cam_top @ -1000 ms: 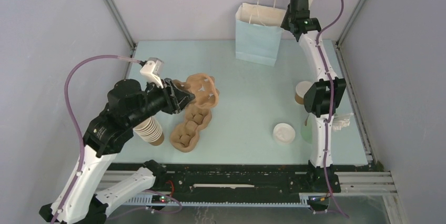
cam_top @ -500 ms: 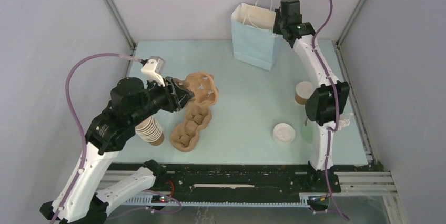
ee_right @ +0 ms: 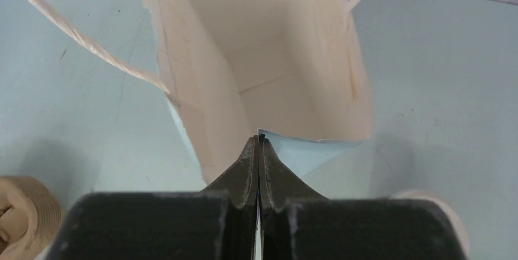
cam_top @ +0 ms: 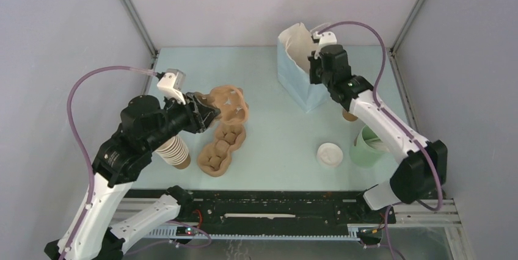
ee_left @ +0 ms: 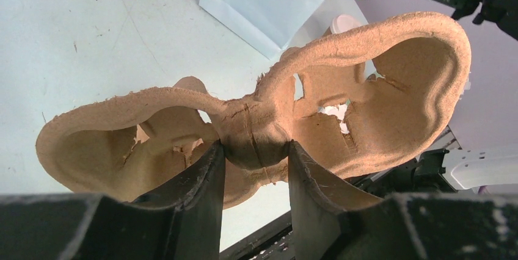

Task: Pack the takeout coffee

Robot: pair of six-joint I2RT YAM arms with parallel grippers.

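Right wrist: right tool point(ee_right: 259, 143) pinching bag point(ee_right: 275, 40) rim.

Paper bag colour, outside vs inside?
The bag is pale blue outside, cream inside; best in the right wrist view.

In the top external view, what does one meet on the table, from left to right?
Nested stack of brown paper cups, brown pulp carrier lying flat, pale blue paper bag, round white lid, pale green cup.

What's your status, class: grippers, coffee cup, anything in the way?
Left gripper shut on cup carrier. Right gripper shut on paper bag rim, bag tilted. Coffee cup on table, unpacked, mostly hidden beneath right arm.
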